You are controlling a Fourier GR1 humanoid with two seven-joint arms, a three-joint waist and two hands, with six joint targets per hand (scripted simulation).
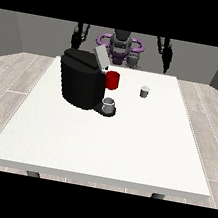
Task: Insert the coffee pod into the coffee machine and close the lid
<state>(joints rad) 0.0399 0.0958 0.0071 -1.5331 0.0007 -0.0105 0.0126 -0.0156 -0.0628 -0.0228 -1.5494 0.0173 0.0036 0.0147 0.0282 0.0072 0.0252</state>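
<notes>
Even, diffuse light is filling the scene, seeming to be coming from overhead, with no lamp showing. The white bench [99, 145] is reading bright and nearly uniform, its front edge turning slightly greyer. No glare or hot spots are appearing on it. Shadows are staying very faint: only a soft darkening is gathering at the foot of the black coffee machine [81, 78], whose body is swallowing detail and showing just weak highlights along its top. The grey walls [28, 33] are sitting dimmer than the wooden floor [14, 79]. Straight lines are holding true at the edges.
</notes>
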